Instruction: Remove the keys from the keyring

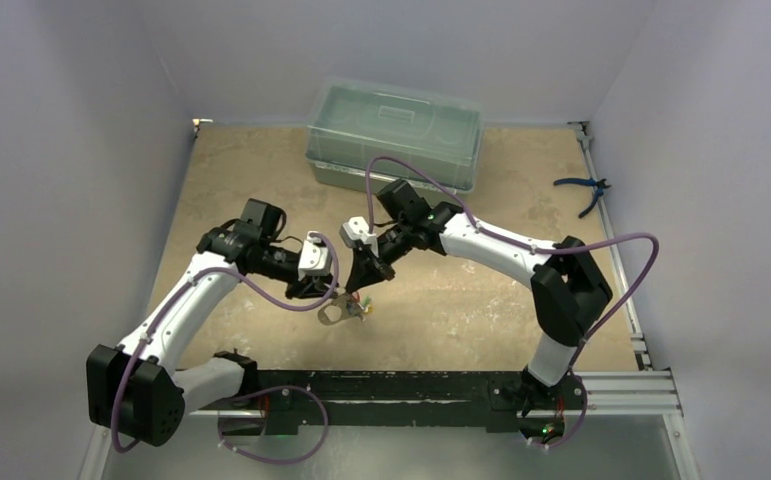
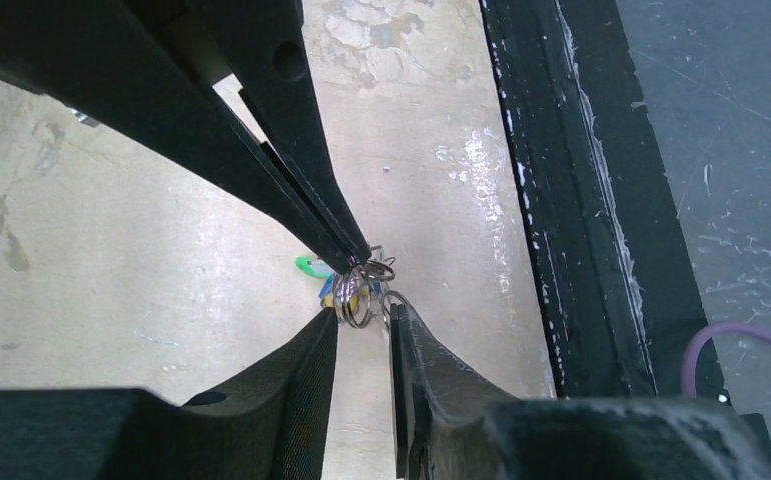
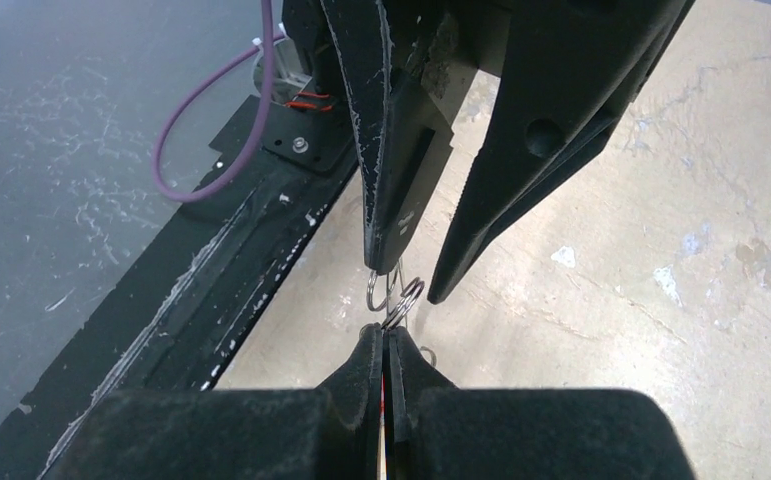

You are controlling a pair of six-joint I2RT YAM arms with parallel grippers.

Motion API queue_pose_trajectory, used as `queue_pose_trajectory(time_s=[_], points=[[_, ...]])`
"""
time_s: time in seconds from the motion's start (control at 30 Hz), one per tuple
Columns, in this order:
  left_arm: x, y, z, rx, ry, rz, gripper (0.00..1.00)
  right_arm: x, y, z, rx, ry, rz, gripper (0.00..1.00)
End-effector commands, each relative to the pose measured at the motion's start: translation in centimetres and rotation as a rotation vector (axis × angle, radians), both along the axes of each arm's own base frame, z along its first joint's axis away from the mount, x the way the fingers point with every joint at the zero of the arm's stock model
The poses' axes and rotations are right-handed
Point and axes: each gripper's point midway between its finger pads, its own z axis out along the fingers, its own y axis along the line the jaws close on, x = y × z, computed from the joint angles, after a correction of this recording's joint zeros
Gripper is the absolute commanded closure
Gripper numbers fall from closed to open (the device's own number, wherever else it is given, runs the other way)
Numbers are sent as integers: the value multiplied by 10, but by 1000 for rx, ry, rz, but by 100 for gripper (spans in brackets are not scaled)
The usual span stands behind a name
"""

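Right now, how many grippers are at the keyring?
2. The right gripper is shut on the keyring; the left gripper meets it opposite, fingers apart around it. Whether the left grips, I cannot tell.

Lab test cell: plain white walls (image 1: 71, 150), aluminium rail (image 1: 621, 385), worn tabletop (image 1: 481, 310).

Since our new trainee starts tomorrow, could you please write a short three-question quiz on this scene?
1. True or false: the blue-handled pliers lie touching the keyring.
2. The right gripper has its fingers: A wide apart, B pressed together on the keyring, C out of view.
3. What stands at the far edge of the table?
Key: 1 false, they lie far off to the right; 2 B; 3 the lidded plastic box.
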Motion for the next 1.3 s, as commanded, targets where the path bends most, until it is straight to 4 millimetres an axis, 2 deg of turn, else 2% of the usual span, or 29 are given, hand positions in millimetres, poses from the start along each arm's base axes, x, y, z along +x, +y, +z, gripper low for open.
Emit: queue_pose_trajectory(time_s=[0.0,0.1,0.33,0.63,0.83,1.0,1.1,1.17,1.27], points=[[10,-6,18,-28,-76,-25,75,1,4,9,8,-13,14,100],[14,-8,22,-36,-68,-3,75,0,4,10,11,-8,18,100],[4,-12,16,-28,-52,-35,78,1,6,13,13,0,15,100],[1,-18,16,-34,-44,-44,79,2,8,15,14,6,13,100],[1,-18,12,-19,-44,-37,88,2,8,15,11,14,16,100],[-1,-14,4,5,-38,-25,100,1,6,14,12,11,16,100],[-2,-13,3,10,-19,-6,100,0,6,13,11,7,14,100],[5,-14,7,2,6,49,100,0,4,9,3,11,11,100],[26,-13,19,-49,67,183,100,1,4,0,-3,19,-3,100]])
